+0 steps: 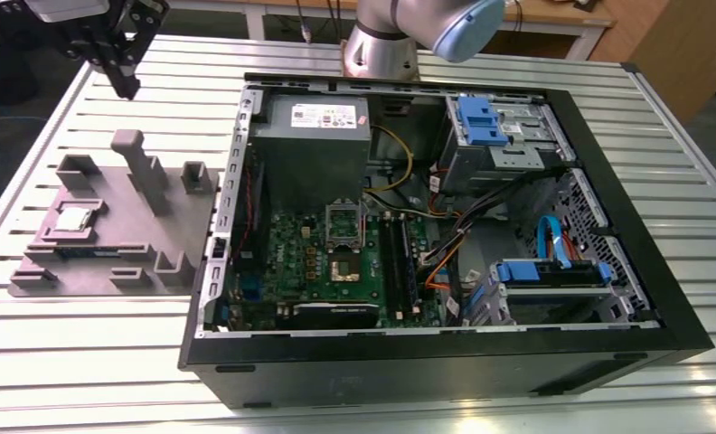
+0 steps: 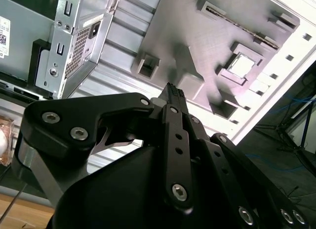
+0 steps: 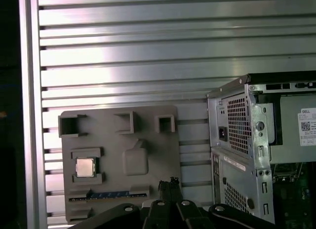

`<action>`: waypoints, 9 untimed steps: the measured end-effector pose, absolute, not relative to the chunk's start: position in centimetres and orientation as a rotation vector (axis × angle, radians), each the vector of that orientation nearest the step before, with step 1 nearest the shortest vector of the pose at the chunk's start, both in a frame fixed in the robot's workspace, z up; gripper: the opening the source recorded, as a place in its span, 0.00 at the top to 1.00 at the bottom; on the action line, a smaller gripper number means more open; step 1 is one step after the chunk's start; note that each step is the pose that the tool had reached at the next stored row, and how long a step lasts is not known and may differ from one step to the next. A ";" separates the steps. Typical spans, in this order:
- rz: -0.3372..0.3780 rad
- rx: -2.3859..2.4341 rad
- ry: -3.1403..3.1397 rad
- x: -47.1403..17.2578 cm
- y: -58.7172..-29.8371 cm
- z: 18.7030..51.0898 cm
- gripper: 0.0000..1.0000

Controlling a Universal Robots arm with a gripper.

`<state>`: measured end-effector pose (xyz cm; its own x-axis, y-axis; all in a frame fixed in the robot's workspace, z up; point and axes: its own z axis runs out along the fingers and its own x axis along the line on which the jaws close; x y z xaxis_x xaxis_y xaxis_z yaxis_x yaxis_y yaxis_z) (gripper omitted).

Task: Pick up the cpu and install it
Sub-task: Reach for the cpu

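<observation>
The pincer (image 1: 127,88) hangs high over the worktop (image 1: 80,362), near the 12 o'clock edge of the grey fixture (image 1: 117,231). Its fingers are closed together and grip nothing. The cpu (image 1: 75,218) lies flat in a square recess of that fixture, well apart from the pincer. In the exterior view it sits at about 6 o'clock from the fingertips and lower. Being square, it has no long axis; its edges run parallel to the fixture's sides. The open computer case (image 1: 455,357) stands at the fixture's 3 o'clock.
</observation>
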<state>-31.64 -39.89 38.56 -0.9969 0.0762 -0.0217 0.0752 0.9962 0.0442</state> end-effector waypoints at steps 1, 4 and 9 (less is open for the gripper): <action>0.068 0.118 3.116 -31.7 -39.9 38.5 0.90; 0.067 0.118 3.116 -31.8 -39.9 38.5 0.90; 0.068 0.118 3.117 -31.9 -39.9 38.5 0.90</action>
